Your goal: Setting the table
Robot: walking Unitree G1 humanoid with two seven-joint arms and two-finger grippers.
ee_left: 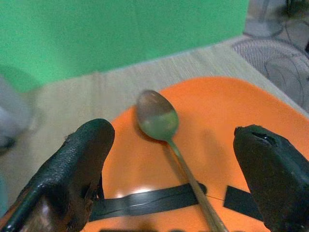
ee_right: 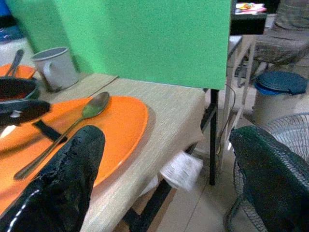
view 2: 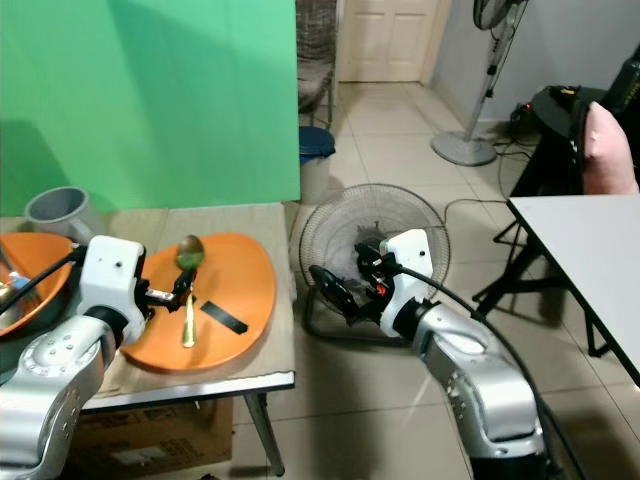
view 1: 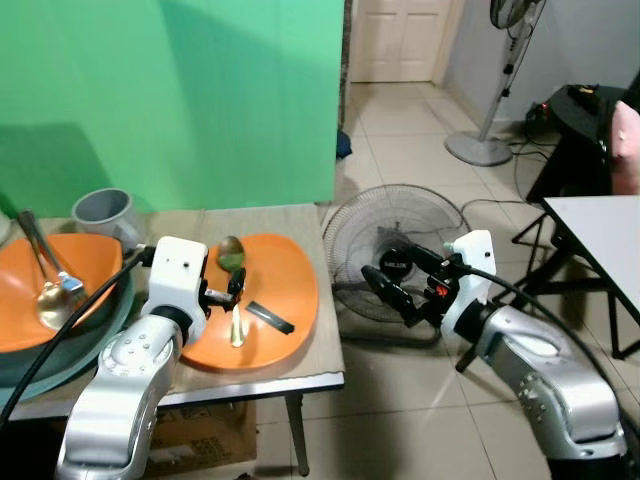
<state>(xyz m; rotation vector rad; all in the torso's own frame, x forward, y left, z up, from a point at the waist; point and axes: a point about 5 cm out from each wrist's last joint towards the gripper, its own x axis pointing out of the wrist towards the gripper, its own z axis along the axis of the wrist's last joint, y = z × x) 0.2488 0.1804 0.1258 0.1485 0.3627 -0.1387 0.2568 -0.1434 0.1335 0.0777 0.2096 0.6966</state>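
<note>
Green backdrop (view 1: 170, 100): upright screen behind the tabletop, spanning the left part of the head views
Tabletop (view 1: 290, 215): light wood-grain surface in front of the backdrop, its right edge next to the floor fan
Floor fan (view 1: 395, 235): round wire-caged fan lying on the tiled floor, just right of the tabletop, partly behind the right gripper
Orange plate (view 1: 285, 290): rounded flat plate near the tabletop's front right corner, with a strip of black tape (view 1: 270, 317) on its surface
Second orange plate (view 1: 20, 300): at the tabletop's left, resting on a dark rim and carrying metal cutlery (view 1: 50, 275)
Grey mug (view 1: 103, 213): standing behind the left plate, close to the backdrop
Spoon (view 1: 233, 270): lying on the orange plate, bowl toward the backdrop, handle running toward the front edge and crossing the tape
Left gripper (view 1: 228, 300): poised low over the orange plate with its two fingers spread wide to either side of the spoon handle, grasping nothing
Right gripper (view 1: 400, 282): held off the tabletop's right side, in front of the fan, fingers parted wide and empty, pointing toward the tabletop
</note>
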